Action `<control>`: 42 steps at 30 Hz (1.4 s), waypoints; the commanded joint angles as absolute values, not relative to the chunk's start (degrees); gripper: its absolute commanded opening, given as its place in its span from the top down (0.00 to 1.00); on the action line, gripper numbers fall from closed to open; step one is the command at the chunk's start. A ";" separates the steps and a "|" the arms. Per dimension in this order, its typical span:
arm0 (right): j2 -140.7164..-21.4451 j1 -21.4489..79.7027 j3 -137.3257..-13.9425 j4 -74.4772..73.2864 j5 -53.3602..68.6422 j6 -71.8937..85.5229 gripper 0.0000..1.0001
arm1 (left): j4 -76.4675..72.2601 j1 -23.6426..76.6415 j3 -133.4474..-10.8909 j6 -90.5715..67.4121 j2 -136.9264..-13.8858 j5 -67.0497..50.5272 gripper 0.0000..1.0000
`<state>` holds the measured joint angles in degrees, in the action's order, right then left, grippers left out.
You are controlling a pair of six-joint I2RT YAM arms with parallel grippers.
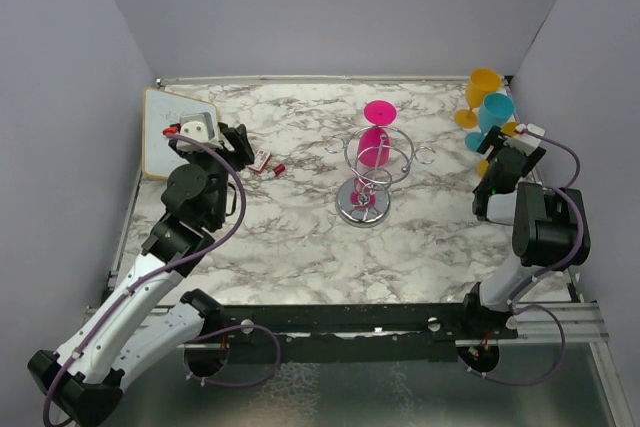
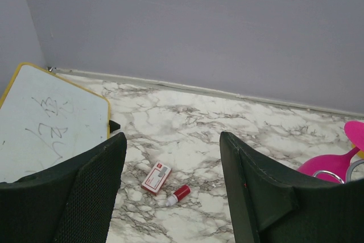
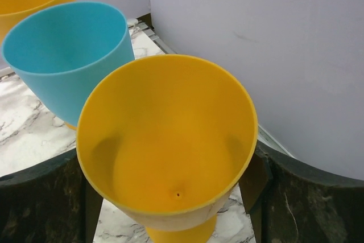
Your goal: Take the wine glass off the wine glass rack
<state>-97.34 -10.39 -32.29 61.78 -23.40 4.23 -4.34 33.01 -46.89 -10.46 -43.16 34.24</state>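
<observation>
The wine glass rack stands mid-table on its round chrome base. A pink wine glass hangs upside down in one of its rings; its bowl shows at the right edge of the left wrist view. My right gripper is at the far right of the table, its fingers on either side of the bowl of a yellow wine glass, which stands upright. My left gripper is open and empty above the table at the far left, well left of the rack.
A teal glass and a second yellow glass stand in the far right corner, right by the one at my right gripper. A whiteboard lies at the far left. A small red box and a red bottle lie below the left gripper.
</observation>
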 commanded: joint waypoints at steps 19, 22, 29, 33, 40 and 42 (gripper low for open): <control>-79.17 -10.81 -33.65 41.43 -26.77 11.89 0.01 | -6.26 32.35 -44.82 -12.62 -40.00 33.71 0.32; -73.44 -10.81 -36.12 32.08 -27.50 14.83 0.01 | -6.72 32.31 -44.21 -13.06 -39.36 33.69 0.32; -56.55 -10.85 -38.50 16.69 -17.86 18.73 0.00 | -7.82 32.48 -42.83 -12.92 -41.23 34.60 0.35; -50.08 -10.83 -38.77 13.52 -5.22 22.50 0.00 | -7.81 32.61 -42.78 -13.07 -43.13 34.07 0.35; -57.39 -10.81 -46.93 11.15 29.33 33.83 0.04 | -6.82 32.63 -43.20 -13.25 -45.73 33.93 0.36; -61.78 -10.81 -51.55 8.29 35.84 37.55 0.07 | -6.16 32.61 -43.67 -13.02 -47.07 34.04 0.36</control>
<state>-55.55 -10.63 -44.36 14.85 13.74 28.12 -5.96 32.62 -42.94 -12.95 -45.23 34.13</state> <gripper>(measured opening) 0.950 0.646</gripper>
